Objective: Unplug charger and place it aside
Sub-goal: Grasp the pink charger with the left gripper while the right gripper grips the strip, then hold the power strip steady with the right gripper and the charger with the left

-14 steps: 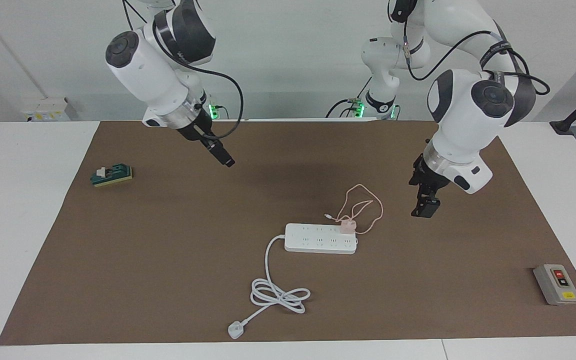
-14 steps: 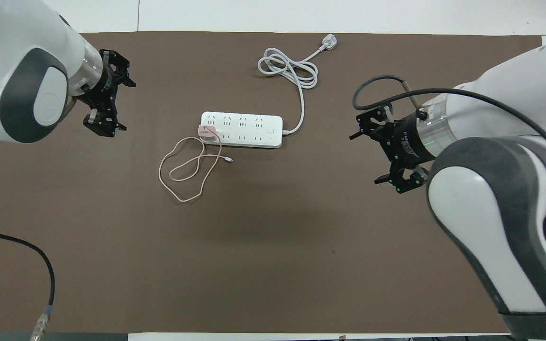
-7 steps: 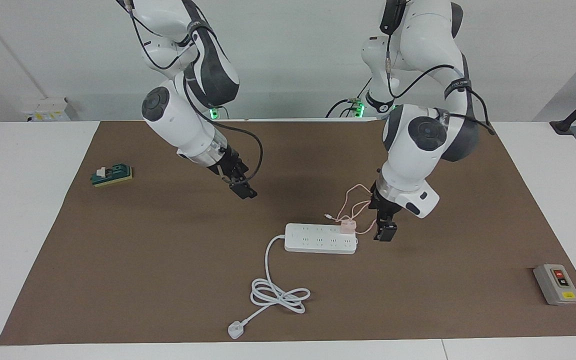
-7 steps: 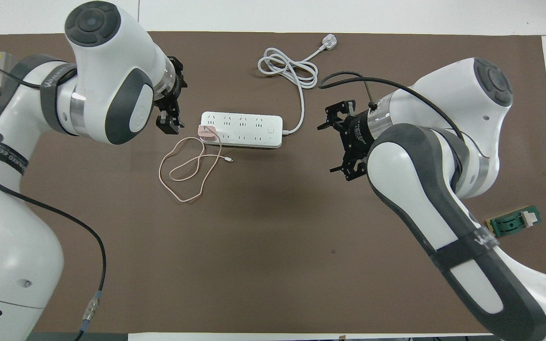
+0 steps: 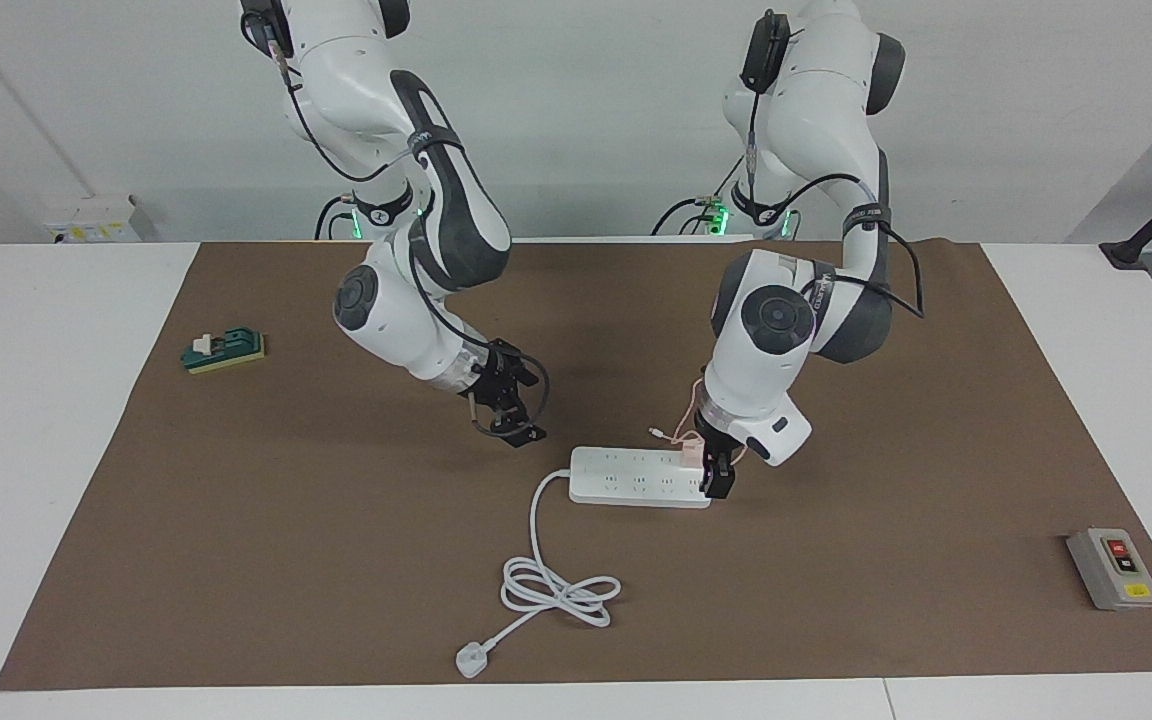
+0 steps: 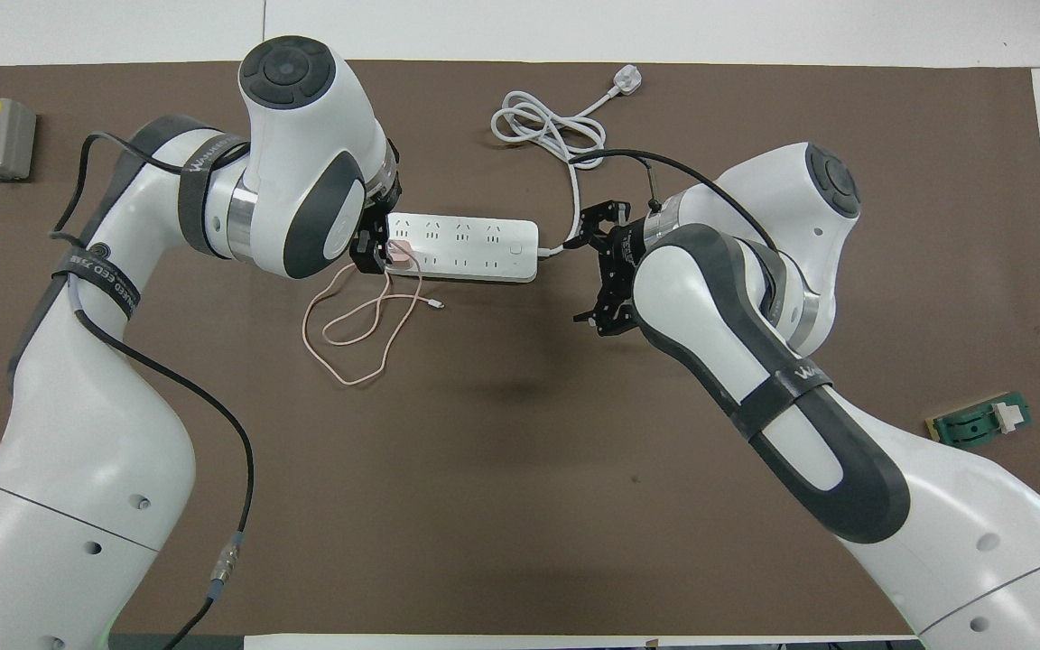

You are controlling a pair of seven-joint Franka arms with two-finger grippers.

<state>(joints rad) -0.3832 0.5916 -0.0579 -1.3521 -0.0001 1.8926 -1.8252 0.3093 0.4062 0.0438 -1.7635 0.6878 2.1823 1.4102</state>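
- Sitting plugged into the end socket of the power strip point(image 5: 642, 476) at the left arm's end, the charger point(image 6: 396, 252) shows as a small pink cube; its thin pink cable point(image 6: 353, 325) lies in loose loops on the mat, nearer to the robots than the strip.
- Hanging low at that same end of the strip, the left gripper point(image 5: 715, 478) has its jaws spread, with the dark fingers coming down right at the pink cube; whether they touch it cannot be told. That placement reads as lining up to clamp the cube and pull it out of the socket.
- Hovering over the mat beside the strip's corded end, the right gripper point(image 5: 508, 412) has its jaws apart and nothing between them. It is probably positioned to press down on the strip so the strip does not lift with the plug.
- Lying toward the table edge farther from the robots, the strip's thick white cord point(image 5: 548, 582) ends in a plug that goes into nothing.
- Compared with a second ago, both arms have swung inward and down: the left gripper has moved from well apart from the strip to its end, and the right gripper has travelled from high over the mat to just beside the strip. The charger, cable and strip have not shifted.
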